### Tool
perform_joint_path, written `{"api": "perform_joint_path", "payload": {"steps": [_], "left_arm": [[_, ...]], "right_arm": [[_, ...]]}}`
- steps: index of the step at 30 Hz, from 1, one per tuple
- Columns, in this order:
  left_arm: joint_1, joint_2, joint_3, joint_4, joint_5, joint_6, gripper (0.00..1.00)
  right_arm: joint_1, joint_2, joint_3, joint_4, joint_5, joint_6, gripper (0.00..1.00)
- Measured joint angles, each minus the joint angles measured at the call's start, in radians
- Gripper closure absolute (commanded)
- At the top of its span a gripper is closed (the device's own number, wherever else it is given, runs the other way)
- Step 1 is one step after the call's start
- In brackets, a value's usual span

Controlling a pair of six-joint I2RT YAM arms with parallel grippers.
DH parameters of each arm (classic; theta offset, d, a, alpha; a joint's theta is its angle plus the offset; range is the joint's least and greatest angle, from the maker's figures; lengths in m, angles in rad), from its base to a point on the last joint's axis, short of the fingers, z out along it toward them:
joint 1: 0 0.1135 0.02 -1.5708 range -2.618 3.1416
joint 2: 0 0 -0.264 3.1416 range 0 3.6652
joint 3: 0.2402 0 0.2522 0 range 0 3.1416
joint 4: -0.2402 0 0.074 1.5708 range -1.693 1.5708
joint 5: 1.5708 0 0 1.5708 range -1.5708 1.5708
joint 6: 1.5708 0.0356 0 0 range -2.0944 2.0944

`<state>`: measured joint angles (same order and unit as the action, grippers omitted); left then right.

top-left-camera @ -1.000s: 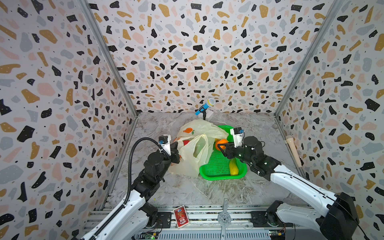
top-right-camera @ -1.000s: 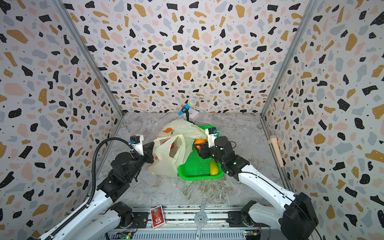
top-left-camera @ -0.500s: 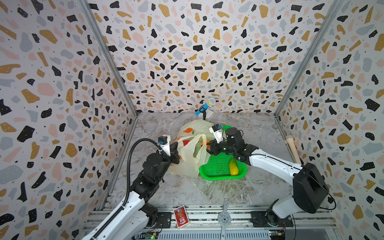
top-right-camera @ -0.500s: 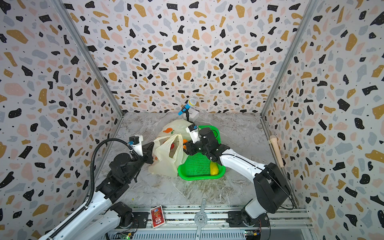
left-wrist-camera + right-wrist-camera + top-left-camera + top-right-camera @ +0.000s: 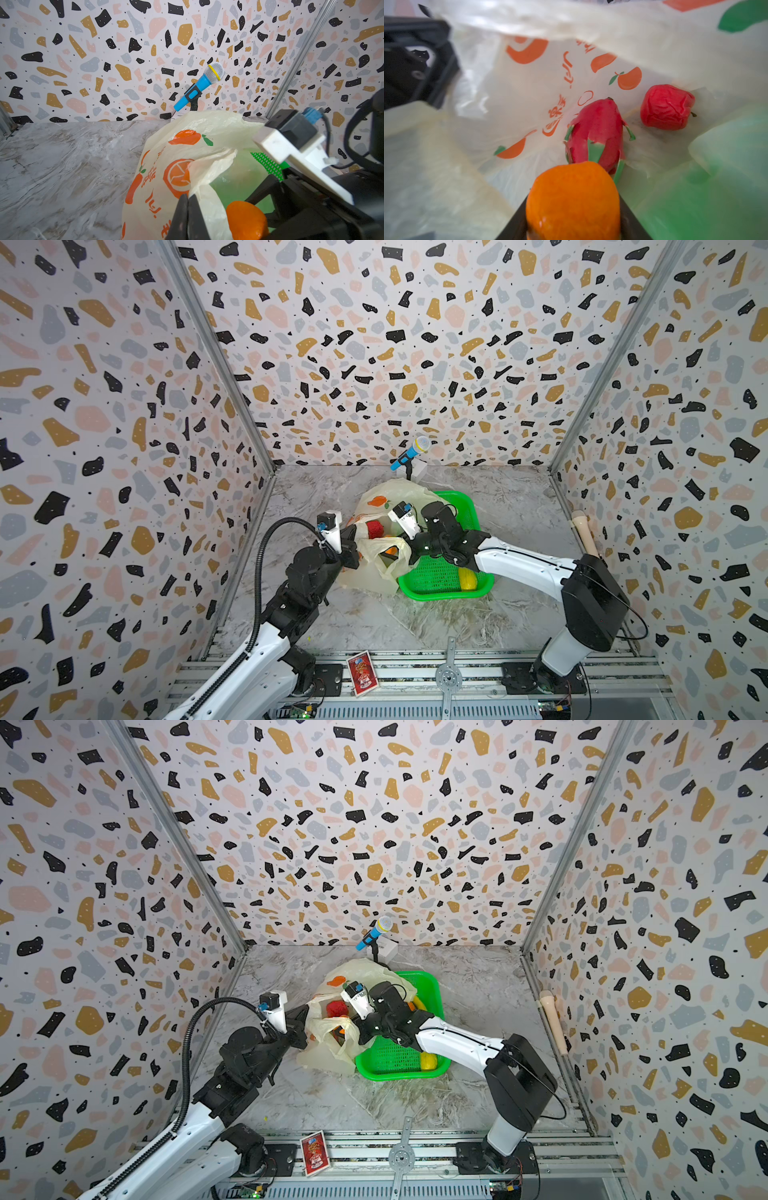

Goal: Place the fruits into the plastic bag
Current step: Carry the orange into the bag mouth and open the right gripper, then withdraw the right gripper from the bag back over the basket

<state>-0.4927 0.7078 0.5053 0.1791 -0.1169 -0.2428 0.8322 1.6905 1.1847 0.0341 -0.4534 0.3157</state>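
Left gripper (image 5: 353, 538), jaws pressed together, pinches the left rim of the plastic bag (image 5: 394, 492) in both top views, with that rim raised off the worktop (image 5: 316, 614). The right gripper (image 5: 392, 551) reaches from over the green basket (image 5: 465, 506) into the bag's mouth, clamped on an orange (image 5: 390, 549). A red fruit (image 5: 375, 528) lies inside the bag, and a yellow fruit (image 5: 467, 578) lies in the basket's near corner. The bag's right side overlaps the basket.

From the left wrist, the two fingers (image 5: 180, 218) meet on a fold of the bag's cream film, and the orange is just beside them inside the bag.

From the right wrist, the orange sits between the dark fingers above the bag's floor. There a dragon fruit (image 5: 596, 131) and a red apple (image 5: 666, 107) lie near each other, not touching.
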Motion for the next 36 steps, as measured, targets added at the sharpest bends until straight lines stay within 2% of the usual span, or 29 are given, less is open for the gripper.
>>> {"api": "perform_joint_path", "payload": {"steps": [4,10,18,23,28,33,36], "left_arm": [[0.0,-0.001,0.0,0.0,0.0,0.0,1.0],[0.0,-0.003,0.0,0.0,-0.001,0.0,1.0],[0.0,-0.003,0.0,0.001,-0.009,-0.001,1.0],[0.0,-0.003,0.0,0.0,-0.023,-0.003,1.0],[0.0,-0.003,-0.008,0.002,-0.028,-0.004,1.0],[0.0,0.002,-0.011,0.003,-0.042,-0.004,1.0],[0.0,0.012,-0.011,0.007,-0.043,-0.005,1.0]], "right_arm": [[0.0,0.051,0.044,-0.037,0.04,0.003,0.39],[0.0,0.051,0.045,-0.053,0.09,0.012,0.23],[-0.001,0.0,0.008,-0.048,0.146,0.015,0.2],[-0.012,-0.174,-0.118,0.0,0.222,0.016,0.2],[-0.085,-0.422,-0.243,0.052,0.297,0.054,0.21],[-0.187,-0.64,-0.362,0.039,0.476,0.18,0.22],[-0.235,-0.712,-0.438,-0.001,0.561,0.275,0.22]]}}
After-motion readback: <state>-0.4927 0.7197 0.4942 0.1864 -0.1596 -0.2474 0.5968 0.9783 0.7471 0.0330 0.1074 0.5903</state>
